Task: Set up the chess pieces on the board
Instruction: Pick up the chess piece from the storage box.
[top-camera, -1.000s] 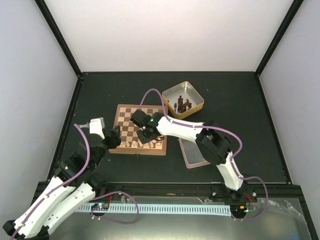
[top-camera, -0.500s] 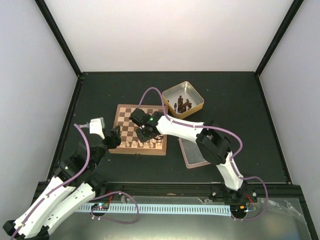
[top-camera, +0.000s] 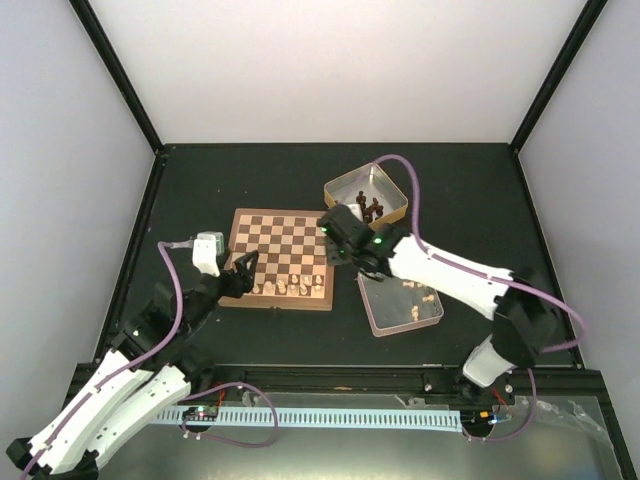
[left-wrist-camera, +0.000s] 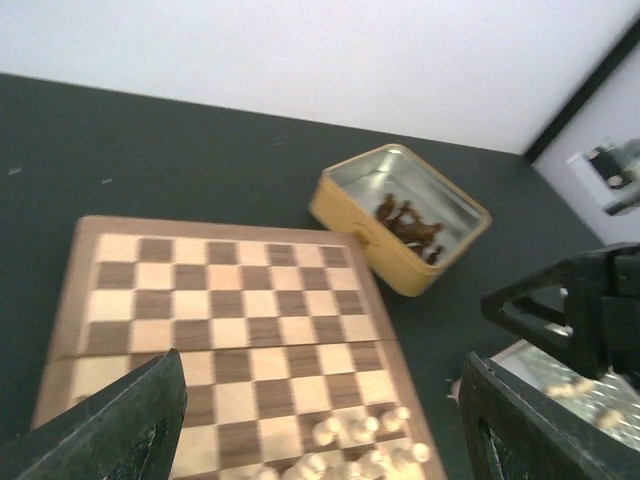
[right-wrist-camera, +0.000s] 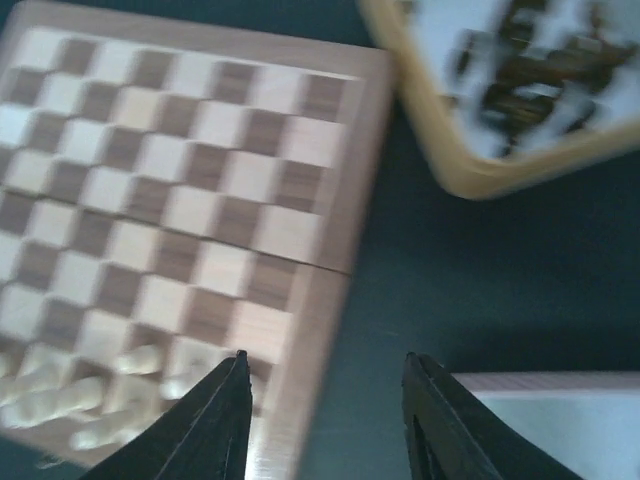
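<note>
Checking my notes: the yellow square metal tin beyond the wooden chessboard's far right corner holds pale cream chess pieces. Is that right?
No. The yellow square metal tin beyond the far right corner of the wooden chessboard holds dark brown chess pieces, not pale cream ones; the left wrist view shows it.

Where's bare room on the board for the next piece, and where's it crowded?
Free: the board's far rows, bare to the far border; the mat left of and beyond the board. Crowded: its near edge, where the chess pieces bunch by the open left gripper; the gap between board, yellow tin and tray, where the right gripper hangs.
</note>
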